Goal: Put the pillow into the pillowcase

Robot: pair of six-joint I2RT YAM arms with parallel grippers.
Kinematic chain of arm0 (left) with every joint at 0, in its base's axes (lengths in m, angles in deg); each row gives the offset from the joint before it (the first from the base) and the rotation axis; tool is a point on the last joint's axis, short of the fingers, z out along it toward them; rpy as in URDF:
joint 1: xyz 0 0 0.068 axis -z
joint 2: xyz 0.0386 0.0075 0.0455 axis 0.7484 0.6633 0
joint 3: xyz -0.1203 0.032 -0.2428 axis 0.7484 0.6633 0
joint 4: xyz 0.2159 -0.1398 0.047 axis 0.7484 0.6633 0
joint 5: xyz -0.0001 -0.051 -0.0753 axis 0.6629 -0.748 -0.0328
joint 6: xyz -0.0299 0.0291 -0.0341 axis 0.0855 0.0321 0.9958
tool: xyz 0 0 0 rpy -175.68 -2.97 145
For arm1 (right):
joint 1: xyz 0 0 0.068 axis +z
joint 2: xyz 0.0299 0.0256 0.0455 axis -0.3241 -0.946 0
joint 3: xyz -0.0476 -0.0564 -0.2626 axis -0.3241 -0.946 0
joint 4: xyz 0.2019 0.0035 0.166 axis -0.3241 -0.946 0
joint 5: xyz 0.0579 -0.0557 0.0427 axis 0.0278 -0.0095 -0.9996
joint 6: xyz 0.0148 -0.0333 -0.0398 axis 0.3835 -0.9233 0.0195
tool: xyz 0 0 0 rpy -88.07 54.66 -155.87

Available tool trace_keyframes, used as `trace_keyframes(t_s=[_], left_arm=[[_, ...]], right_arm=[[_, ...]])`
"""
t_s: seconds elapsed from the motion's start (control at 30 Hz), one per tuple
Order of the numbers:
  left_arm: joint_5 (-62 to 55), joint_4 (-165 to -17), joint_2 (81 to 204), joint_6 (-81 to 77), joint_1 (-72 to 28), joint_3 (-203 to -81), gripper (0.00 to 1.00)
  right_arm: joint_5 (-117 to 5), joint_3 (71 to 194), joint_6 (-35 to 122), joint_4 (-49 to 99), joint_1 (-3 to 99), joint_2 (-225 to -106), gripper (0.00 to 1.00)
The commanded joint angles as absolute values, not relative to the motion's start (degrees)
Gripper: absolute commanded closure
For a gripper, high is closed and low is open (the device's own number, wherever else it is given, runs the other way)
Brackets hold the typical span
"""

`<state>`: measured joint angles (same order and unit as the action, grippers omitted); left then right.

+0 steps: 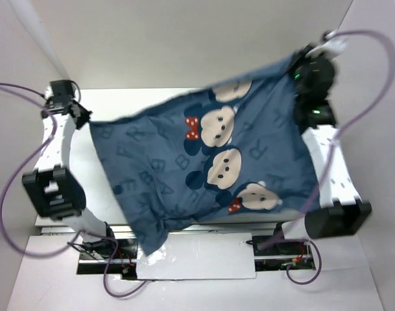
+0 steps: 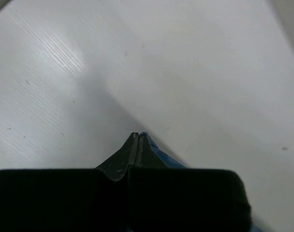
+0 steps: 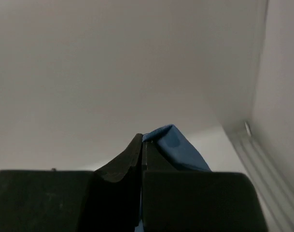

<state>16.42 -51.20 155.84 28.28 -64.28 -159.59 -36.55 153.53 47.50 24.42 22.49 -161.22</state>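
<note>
Left claw (image 2: 138, 138) first: on the left wrist camera the two fingers are pressed tight together, and a sliver of blue cloth pokes out just right of the tips. That is a corner of the pillowcase (image 2: 160, 155), pinched hard. Under it lies the pale, streaky top of the desk (image 2: 64, 72).

Over to the right claw (image 3: 143, 141): same picture. The fingers are closed with no gap, and a fold of the blue pillowcase (image 3: 178, 149) bulges out on the right side of the tips. Behind it is a plain grey wall.

From above, the left claw (image 1: 82, 116) sits at the far left and the right claw (image 1: 302, 70) higher up at the far right. The pillowcase (image 1: 158, 175) is spread wide between them like a banner. Its top edge runs slanting from one claw up to the other and looks blurred. Cartoon mouse faces (image 1: 222, 165) line up down the middle, with a red bow (image 1: 193, 127) beside the upper ones and darker letters scattered across the blue.

The cloth covers most of the desk (image 1: 98, 188), and its lower left corner droops over the near edge between the arm bases. Purple cables (image 1: 6, 194) loop out at both sides.
</note>
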Motion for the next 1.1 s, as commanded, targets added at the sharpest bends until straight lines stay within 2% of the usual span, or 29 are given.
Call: trace_keyframes(t_s=[0.0,0.03,0.07,0.27,0.57,0.67,0.7,0.73,0.77,0.8,0.83,0.87,0.9,1.07], left_arm=[[20.18,-61.94,163.15,24.32,-62.08,-158.05,1.0],[21.58,-63.52,166.07,23.7,-60.85,-159.18,1.0],[23.94,-63.54,169.15,22.48,-58.67,-160.94,1.0],[25.99,-60.73,189.79,21.23,-56.01,-179.48,1.0],[21.07,-63.1,199.84,20.18,-56.01,-190.74,1.0],[18.35,-61.17,202.56,20.79,-57.41,-195.48,1.0],[15.29,-60.03,202.57,21.49,-58.98,-196.63,0.99],[13.52,-60.02,203.27,22.02,-59.52,-198.12,0.88],[10.98,-60.02,202.41,22.72,-60.57,-198.13,0.39],[10.17,-59.5,202.4,22.73,-60.58,-198.13,0.39],[9.38,-59.5,201.62,22.73,-61.19,-197.52,0.04],[8.77,-59.5,199.69,22.03,-61.19,-197.52,0.0],[8.76,-58.97,198.54,22.03,-61.72,-196.99,0.0],[10.87,-53.71,190.02,19.57,-61.72,-195.15,0.0]], right_arm=[[-22.34,138.48,54.06,29.05,20.33,-164.06,1.0],[-21.72,138.43,55.21,29.06,19.62,-167.12,1.0],[-21.71,138.95,56.87,28.45,18.92,-175.07,1.0],[-22.86,163.36,58.3,18.79,16.19,-205.34,1.0],[-23.91,174.61,56.01,25.46,16.11,-213.47,1.0],[-26.01,181.55,56.01,23.88,14.87,-217.86,0.91],[-26.8,182.89,55.49,23.18,14.87,-218.83,0.73],[-28.55,184.03,55.48,23.17,14.17,-220.14,0.71],[-29.78,187.7,55.48,21.08,13.56,-220.68,0.54],[-29.8,187.74,55.48,21.06,13.55,-220.68,0.54],[-30.75,188.87,55.48,20.02,13.03,-221.29,0.31],[-31.29,189.66,56.0,18.27,13.02,-220.69,0.09],[-31.81,188.89,56.01,18.25,13.02,-219.72,0.0],[-33.75,180.46,54.87,16.78,13.02,-208.74,0.0]])
